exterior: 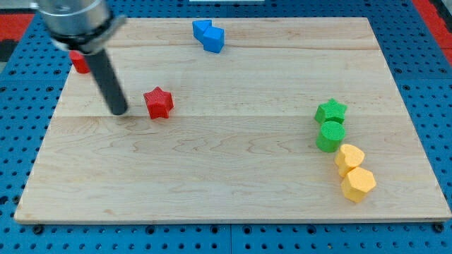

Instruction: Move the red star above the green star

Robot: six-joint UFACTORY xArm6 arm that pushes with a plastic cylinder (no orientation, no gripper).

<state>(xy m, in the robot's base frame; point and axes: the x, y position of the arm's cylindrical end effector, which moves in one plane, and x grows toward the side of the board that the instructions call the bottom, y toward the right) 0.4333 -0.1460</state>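
Observation:
The red star [159,102] lies on the wooden board at the view's left of centre. The green star [330,111] lies far to the view's right, at about the same height. My tip [119,111] rests on the board just to the view's left of the red star, a small gap apart from it. The rod rises from the tip toward the view's top left.
A green cylinder [330,136] touches the green star from below. Two yellow blocks [349,158] [359,183] sit below that. A blue block [209,34] lies at the view's top centre. A red block [79,61] is partly hidden behind the rod. The wooden board [226,176] sits on a blue pegboard.

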